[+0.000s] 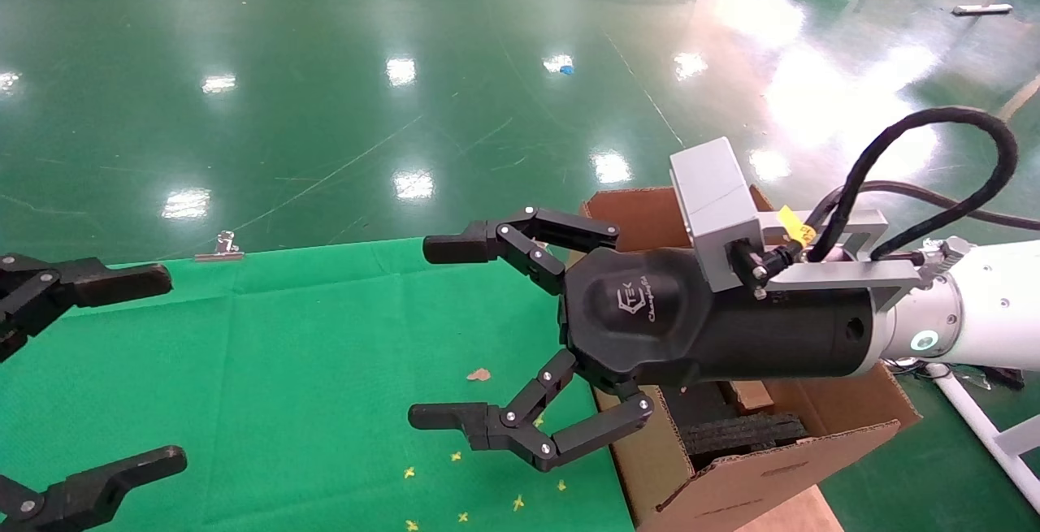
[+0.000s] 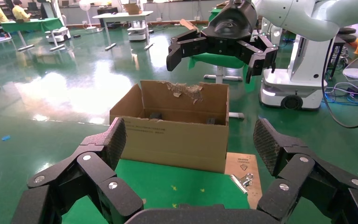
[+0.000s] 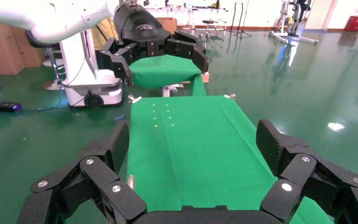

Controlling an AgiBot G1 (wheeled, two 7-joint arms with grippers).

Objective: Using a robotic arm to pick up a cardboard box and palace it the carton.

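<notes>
Right hand (image 1: 479,337) spread above table (image 1: 309,369)

Bright overhead lighting, glare all over the glossy floor

Ceiling lamps mirror as white spots across the green floor (image 1: 325,110), and a big washed-out glare spreads at the upper right of the head view. The green cloth on the counter (image 1: 284,353) is matte and evenly lit, with only soft shadows. The near end effector fingers (image 2: 98,154) in both wrist views look large and slightly soft; backgrounds stay fairly sharp.

Two grippers (image 1: 479,329) (image 1: 89,369), one carton (image 1: 772,451), several binder clips (image 1: 219,248).
</notes>
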